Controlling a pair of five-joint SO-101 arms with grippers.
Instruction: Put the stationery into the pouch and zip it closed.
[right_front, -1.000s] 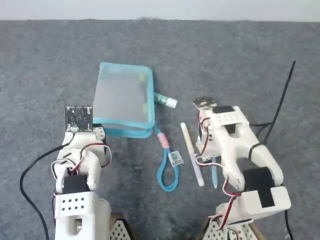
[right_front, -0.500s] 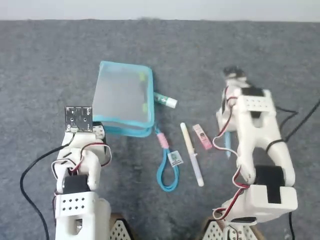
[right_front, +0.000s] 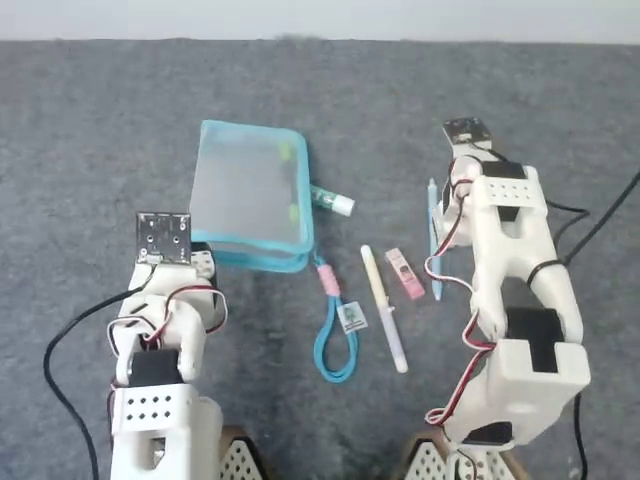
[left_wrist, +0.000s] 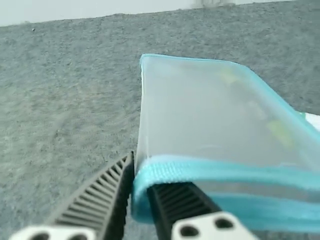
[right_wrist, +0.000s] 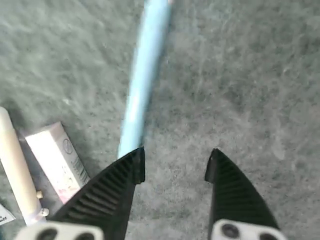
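My left hand (left_wrist: 141, 172) is closed on the near edge of the translucent plastic pouch (left_wrist: 210, 115). Its ribbed black fingers (left_wrist: 107, 195) pinch the turquoise fabric trim between them. From the high view the pouch (right_front: 250, 195) lies flat on the grey carpeted desk (right_front: 100, 120), with that hand at its near corner on my left side.

A turquoise wrist loop (right_front: 337, 345) trails from the pouch's other near corner toward the arm bases. A small white tag (right_front: 351, 317) rests against the loop. A short green tube with a white cap (right_front: 332, 201) lies just beside the pouch edge that faces the right arm.

My right hand (right_wrist: 175, 165) is open and grips nothing, its two black fingers (right_wrist: 112, 187) spread above bare desk. A slim light-blue pen (right_wrist: 145, 75) lies on the desk just beside one finger; I cannot tell whether they touch. In the high view this pen (right_front: 434, 240) runs alongside the right arm on its inner side. Between it and the loop lie a small pink box (right_front: 404, 273) and a long white pen (right_front: 383, 308), each apart from the other.
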